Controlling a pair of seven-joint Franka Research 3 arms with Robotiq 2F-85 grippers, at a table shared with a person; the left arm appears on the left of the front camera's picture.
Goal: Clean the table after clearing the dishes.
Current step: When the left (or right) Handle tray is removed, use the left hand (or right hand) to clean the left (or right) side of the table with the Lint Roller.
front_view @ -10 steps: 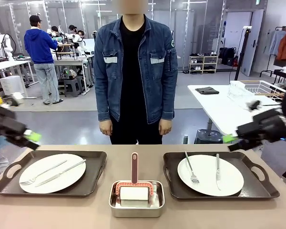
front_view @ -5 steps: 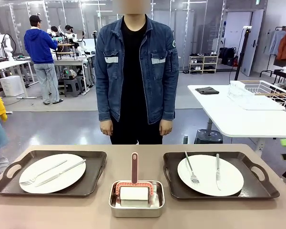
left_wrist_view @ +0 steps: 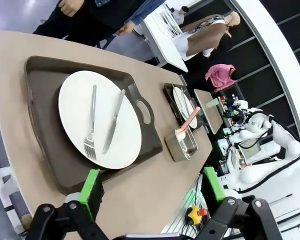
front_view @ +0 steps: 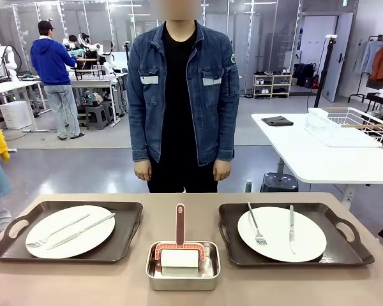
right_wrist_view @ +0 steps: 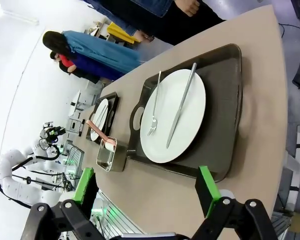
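Observation:
On the beige table [front_view: 70, 280] lie two dark brown trays. The left tray [front_view: 131, 220] carries a white plate [front_view: 83, 245] with a fork and knife. So does the right tray [front_view: 228, 242] with its plate [front_view: 306, 245]. My left gripper [left_wrist_view: 152, 192] hangs open above the table's edge, short of the left tray [left_wrist_view: 45, 80] and plate [left_wrist_view: 72, 105]. My right gripper [right_wrist_view: 146, 192] is open too, above the table's other end, short of the right tray [right_wrist_view: 230, 100] and plate [right_wrist_view: 190, 130]. Neither gripper holds anything.
A small square steel pan [front_view: 182, 275] with a red-handled scrubber [front_view: 180, 223] stands between the trays at the near edge. A person in a denim jacket [front_view: 182, 95] stands at the far side, hands down. A white table with a wire rack [front_view: 345, 121] is behind right.
Both grippers have drawn outward past the left and right edges of the front view. The trays, plates and pan have not moved.

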